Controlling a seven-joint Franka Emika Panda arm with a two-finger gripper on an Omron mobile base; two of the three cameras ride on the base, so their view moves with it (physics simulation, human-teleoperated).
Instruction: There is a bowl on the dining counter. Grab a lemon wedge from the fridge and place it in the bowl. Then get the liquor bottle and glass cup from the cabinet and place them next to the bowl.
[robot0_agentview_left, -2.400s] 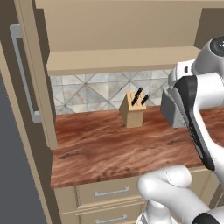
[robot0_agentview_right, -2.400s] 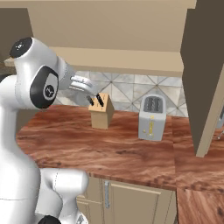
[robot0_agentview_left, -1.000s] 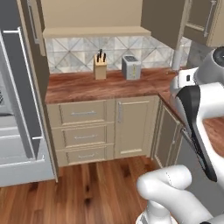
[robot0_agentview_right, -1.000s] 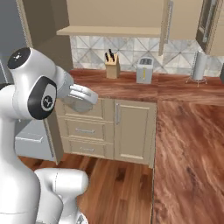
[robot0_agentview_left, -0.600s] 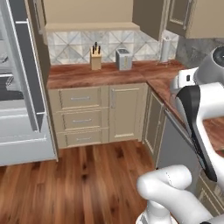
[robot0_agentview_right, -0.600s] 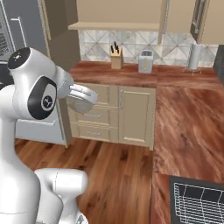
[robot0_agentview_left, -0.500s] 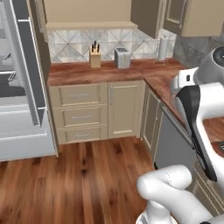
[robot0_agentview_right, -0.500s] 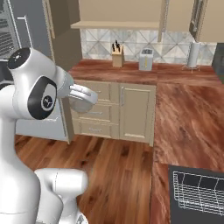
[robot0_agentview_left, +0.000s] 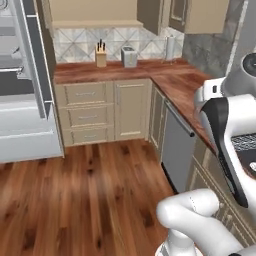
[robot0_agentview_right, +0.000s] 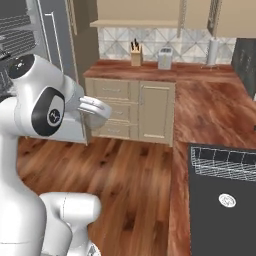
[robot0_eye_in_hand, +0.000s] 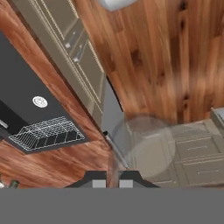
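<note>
Glass cup (robot0_eye_in_hand: 144, 146) pinched between gripper (robot0_eye_in_hand: 113, 177) fingers, see-through and faint, rim blurred against floor and drawers. Beside cup: black sink (robot0_eye_in_hand: 26, 113) with wire rack (robot0_eye_in_hand: 46, 133), partly cut off. Fridge (robot0_agentview_left: 25, 85) door open, far from cup, cropped.

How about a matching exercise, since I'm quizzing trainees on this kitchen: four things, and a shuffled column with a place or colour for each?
Things:
1. knife block
2. toaster
3. glass cup
4. wire rack

Place or colour:
A. lying in the black sink
B. translucent, held at the gripper
C. tan, with dark handles sticking up
D. silver-grey box on the wood-grain worktop

Pairs: 1-C, 2-D, 3-B, 4-A.
</note>
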